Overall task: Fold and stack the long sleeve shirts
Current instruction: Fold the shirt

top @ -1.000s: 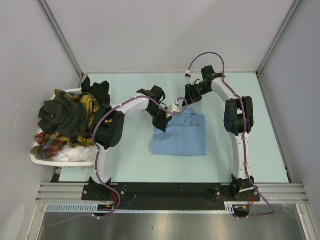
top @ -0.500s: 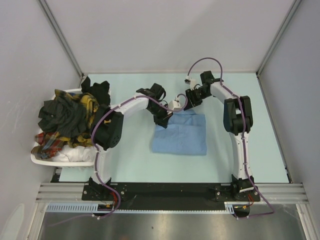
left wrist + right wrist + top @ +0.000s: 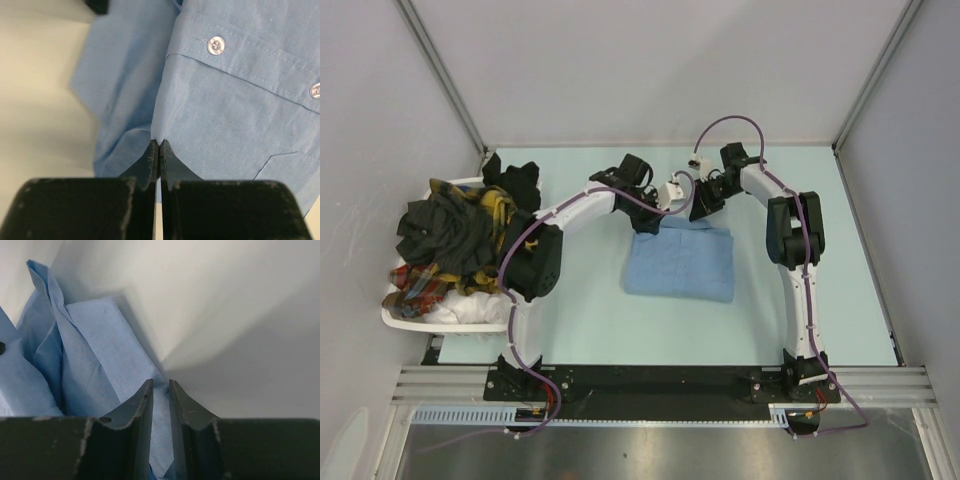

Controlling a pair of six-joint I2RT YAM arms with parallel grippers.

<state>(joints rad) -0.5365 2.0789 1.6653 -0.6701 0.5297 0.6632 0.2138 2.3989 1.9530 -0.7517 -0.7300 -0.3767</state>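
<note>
The light blue shirt (image 3: 680, 265) lies folded in the middle of the table. My left gripper (image 3: 652, 222) is shut on its far left edge; the left wrist view shows the fingertips (image 3: 158, 145) pinching blue cloth (image 3: 235, 115) below a row of buttons. My right gripper (image 3: 701, 213) is shut on the far right edge; in the right wrist view the cloth (image 3: 95, 360) runs between the narrow jaws (image 3: 160, 385). The dark green-black, yellow-black plaid and red plaid shirts (image 3: 455, 235) lie heaped in a basket at the left.
The white slatted basket (image 3: 450, 318) stands at the table's left edge. The pale green table (image 3: 820, 310) is walled by grey panels on three sides. Purple cables loop over both arms.
The left gripper has moved toward the far side of the table, while the right gripper has only lowered. The shirt has flattened into a neater rectangle.
</note>
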